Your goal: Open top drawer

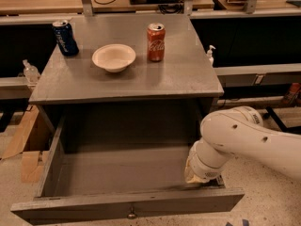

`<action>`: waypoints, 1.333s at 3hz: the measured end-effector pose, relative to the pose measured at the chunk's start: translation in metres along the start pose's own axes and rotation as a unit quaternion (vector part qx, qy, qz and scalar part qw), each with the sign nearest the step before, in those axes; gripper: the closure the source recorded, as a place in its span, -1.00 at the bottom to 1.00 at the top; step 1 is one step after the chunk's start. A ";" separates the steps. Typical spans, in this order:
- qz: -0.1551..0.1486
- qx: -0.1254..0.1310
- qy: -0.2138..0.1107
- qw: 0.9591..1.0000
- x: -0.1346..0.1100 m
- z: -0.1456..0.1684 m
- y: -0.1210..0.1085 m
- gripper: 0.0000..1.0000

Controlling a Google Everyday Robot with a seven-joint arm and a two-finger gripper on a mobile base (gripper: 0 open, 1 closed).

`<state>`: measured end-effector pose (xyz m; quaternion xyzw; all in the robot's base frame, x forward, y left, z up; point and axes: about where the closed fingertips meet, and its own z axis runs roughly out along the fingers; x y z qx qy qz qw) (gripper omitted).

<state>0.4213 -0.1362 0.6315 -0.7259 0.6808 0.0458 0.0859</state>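
Observation:
The top drawer [141,202] is a wide gray drawer with a small round metal knob [132,215] at the centre of its front panel. It stands pulled far out from under the gray tabletop [188,79], and its deep gray box shows nothing inside. My white arm [254,135] reaches in from the right. My gripper [200,179] sits inside the drawer at its front right corner, right behind the front panel, and the wrist hides most of it.
On the tabletop stand a blue can [65,37], a white bowl [114,57] and a red cola can [155,42]. Cardboard pieces [28,145] lie on the floor to the left. A long bench with cables runs behind the table.

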 end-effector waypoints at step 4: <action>-0.002 0.002 0.002 1.000 0.000 -0.002 0.001 -1.00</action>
